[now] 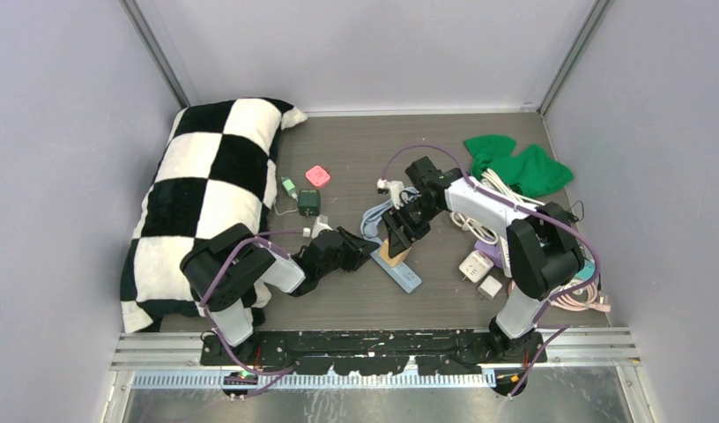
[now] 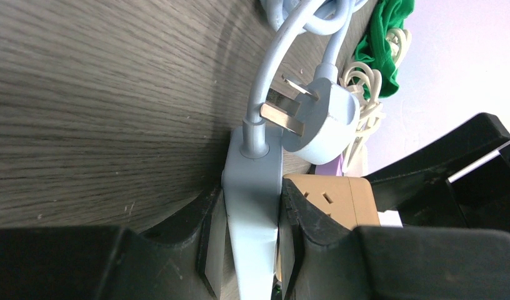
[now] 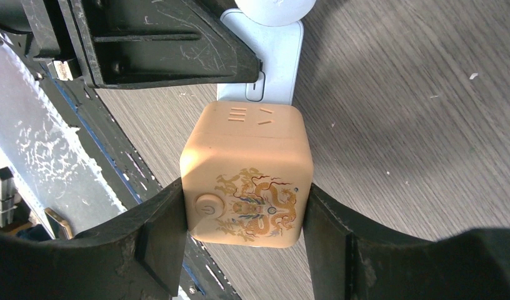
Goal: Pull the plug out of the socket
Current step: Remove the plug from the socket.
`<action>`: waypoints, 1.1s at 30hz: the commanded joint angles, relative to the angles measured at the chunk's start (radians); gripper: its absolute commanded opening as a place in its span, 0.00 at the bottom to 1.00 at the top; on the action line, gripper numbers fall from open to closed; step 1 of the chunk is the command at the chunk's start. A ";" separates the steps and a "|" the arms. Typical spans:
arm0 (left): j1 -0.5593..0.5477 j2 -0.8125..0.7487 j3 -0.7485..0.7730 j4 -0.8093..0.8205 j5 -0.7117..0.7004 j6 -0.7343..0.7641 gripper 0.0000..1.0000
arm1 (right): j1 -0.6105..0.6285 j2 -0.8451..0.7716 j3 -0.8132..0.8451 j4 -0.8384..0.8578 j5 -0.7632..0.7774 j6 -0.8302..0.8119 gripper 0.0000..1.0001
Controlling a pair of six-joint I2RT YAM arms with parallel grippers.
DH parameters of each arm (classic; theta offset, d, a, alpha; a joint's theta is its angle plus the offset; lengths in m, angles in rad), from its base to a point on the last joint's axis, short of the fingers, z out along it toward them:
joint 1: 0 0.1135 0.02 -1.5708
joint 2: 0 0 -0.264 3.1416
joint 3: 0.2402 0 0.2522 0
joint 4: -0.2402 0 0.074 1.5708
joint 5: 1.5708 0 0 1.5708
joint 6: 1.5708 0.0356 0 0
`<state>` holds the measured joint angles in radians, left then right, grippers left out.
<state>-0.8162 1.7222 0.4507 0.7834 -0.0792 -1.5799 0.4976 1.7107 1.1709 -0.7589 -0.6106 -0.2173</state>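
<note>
The left gripper (image 1: 358, 251) clamps the end of the pale blue power strip (image 2: 252, 187); its wrist view shows the strip's loose cord plug (image 2: 321, 122). Just right of it, the right gripper (image 1: 402, 227) squeezes the tan cube plug (image 3: 246, 181), which sits against the strip. That wrist view alone shows the cube's dragon print (image 3: 259, 209).

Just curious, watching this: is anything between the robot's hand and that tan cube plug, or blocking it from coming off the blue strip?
Nothing visible. The right hand clamps the tan cube on both sides; the left hand pins the blue strip.
</note>
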 commanded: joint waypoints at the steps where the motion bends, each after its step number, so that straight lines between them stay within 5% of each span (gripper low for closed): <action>1: 0.002 0.011 0.000 -0.026 -0.027 0.055 0.00 | 0.136 -0.051 0.075 -0.055 -0.093 -0.040 0.01; 7: 0.002 -0.006 -0.020 -0.027 -0.046 0.051 0.00 | 0.160 -0.015 0.124 -0.073 -0.046 -0.042 0.01; 15: 0.002 0.018 -0.003 -0.028 -0.036 0.053 0.00 | -0.052 -0.042 0.037 -0.001 -0.026 -0.003 0.01; 20: 0.002 0.042 0.023 -0.028 -0.017 0.061 0.00 | -0.062 -0.062 -0.008 0.026 -0.024 0.001 0.01; 33: 0.002 0.030 0.013 -0.039 -0.029 0.064 0.00 | 0.148 -0.043 0.131 -0.113 -0.128 -0.101 0.01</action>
<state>-0.8165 1.7470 0.4622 0.7967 -0.0669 -1.5826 0.5663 1.7103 1.2255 -0.8173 -0.4931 -0.2302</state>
